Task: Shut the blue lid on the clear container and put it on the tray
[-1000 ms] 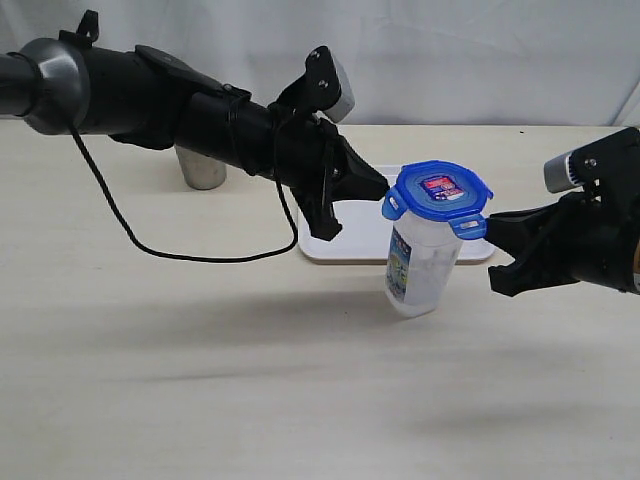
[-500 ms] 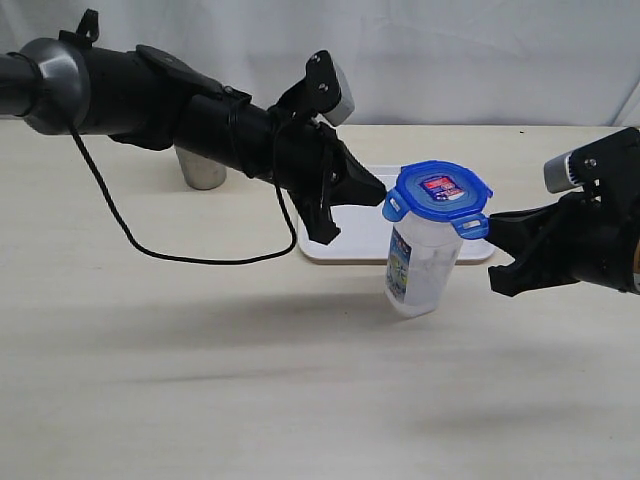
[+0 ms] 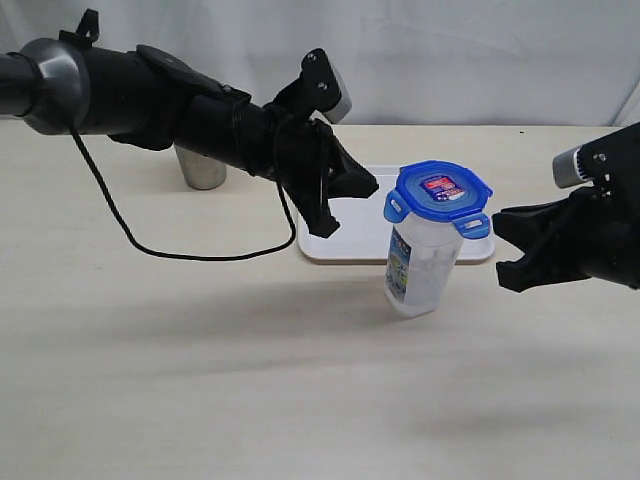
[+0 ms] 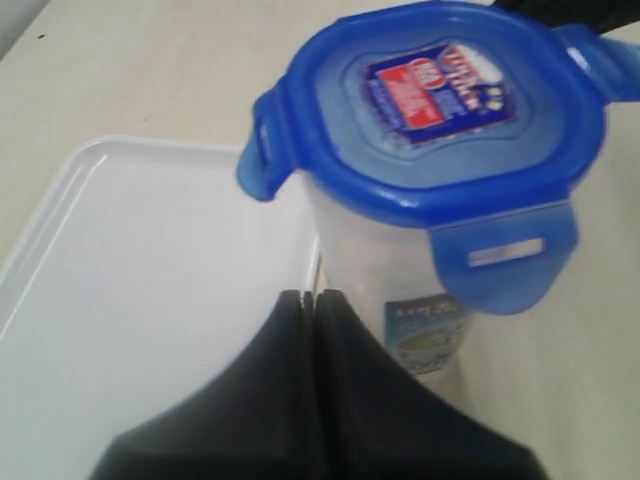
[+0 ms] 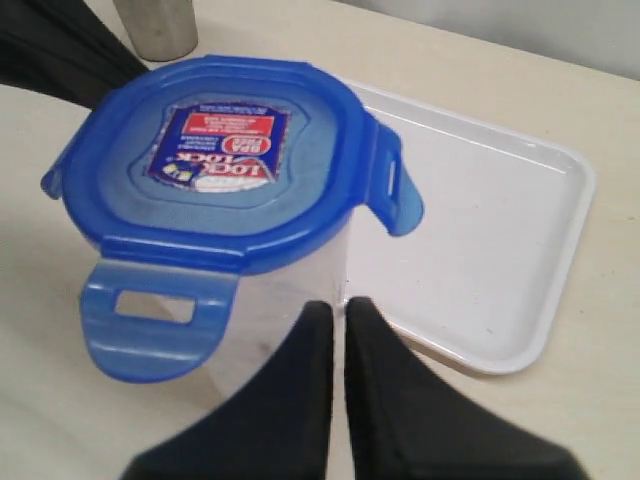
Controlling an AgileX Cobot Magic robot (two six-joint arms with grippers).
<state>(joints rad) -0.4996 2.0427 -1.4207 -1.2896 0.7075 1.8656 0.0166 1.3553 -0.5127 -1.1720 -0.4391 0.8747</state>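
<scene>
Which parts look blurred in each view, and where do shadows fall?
Exterior view: even light, only soft, faint shadows on the table. Left wrist view: the blue lid is slightly soft, the left hand blurred and dark. Right wrist view: the blue lid sharper, the right hand blurred.

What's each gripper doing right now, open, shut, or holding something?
Left gripper: closed, holding nothing, near the tall clear plastic container with its blue snap-lock lid.
Right gripper: closed, holding nothing.

Blue lid (image 5: 215, 160) atop clear container (image 5: 285, 292); tray (image 5: 470, 230) beside.
</scene>
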